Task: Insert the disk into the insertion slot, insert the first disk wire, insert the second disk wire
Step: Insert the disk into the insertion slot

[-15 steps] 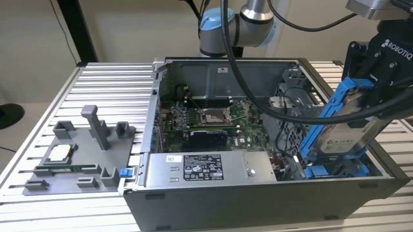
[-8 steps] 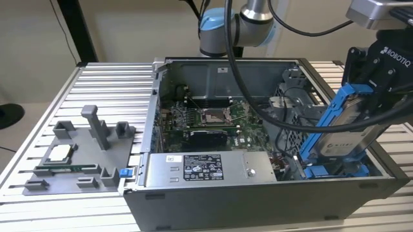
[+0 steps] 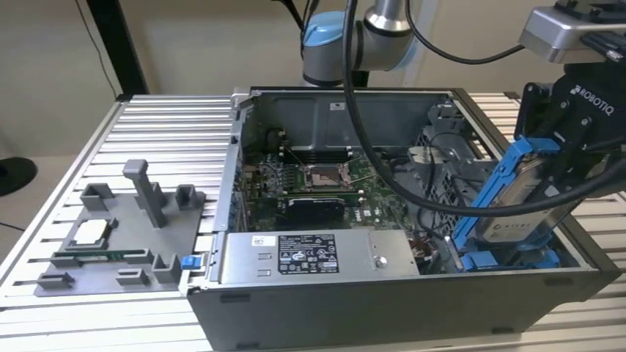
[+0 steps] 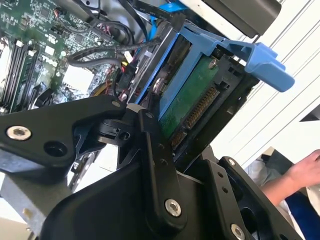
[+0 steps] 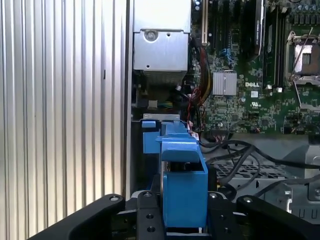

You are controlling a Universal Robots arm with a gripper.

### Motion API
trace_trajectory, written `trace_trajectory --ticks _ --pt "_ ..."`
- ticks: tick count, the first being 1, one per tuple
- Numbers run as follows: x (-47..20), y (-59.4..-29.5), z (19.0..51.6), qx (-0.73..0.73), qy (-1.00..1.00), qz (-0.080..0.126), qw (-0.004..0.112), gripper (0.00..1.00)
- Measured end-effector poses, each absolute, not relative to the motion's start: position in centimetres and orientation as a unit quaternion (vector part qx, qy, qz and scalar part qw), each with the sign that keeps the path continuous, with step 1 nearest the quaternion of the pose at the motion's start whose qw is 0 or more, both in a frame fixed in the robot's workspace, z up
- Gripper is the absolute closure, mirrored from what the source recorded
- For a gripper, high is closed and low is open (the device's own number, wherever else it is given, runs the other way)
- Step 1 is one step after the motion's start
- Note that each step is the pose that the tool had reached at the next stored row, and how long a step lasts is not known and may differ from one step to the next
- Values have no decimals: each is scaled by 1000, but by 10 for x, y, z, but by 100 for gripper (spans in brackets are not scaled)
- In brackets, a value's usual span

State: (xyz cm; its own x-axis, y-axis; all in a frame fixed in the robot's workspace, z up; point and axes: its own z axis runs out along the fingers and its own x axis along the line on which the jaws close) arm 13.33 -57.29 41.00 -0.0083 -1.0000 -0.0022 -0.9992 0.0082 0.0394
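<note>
The disk (image 3: 517, 214) is being gripped by the gripper (image 3: 546, 158), whose jaws are being pressed against its upper part, blue frame and all. In the exterior view the disk is being carried at a tilt, with its long axis running from one o'clock at the jaws down to seven o'clock. The insertion slot (image 3: 509, 259) is lying at that seven o'clock end, in the four o'clock corner of the open computer case (image 3: 391, 302). The disk's lower edge is being brought right to the slot's blue rails (whether it is already between them cannot be told). Thick black cables (image 3: 415, 192) are being draped just beside the disk on its nine o'clock side and could be snagged. A metal box (image 3: 303, 257) with a sticker is standing near, at nine o'clock from the slot. A person's hand (image 4: 306, 169) is being held outside the case in the second wrist view.
</note>
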Motion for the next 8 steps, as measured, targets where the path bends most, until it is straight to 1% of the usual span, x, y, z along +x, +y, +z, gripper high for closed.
trace_trajectory --ticks 8 --pt "133 -573 396 704 -710 -16 12 100"
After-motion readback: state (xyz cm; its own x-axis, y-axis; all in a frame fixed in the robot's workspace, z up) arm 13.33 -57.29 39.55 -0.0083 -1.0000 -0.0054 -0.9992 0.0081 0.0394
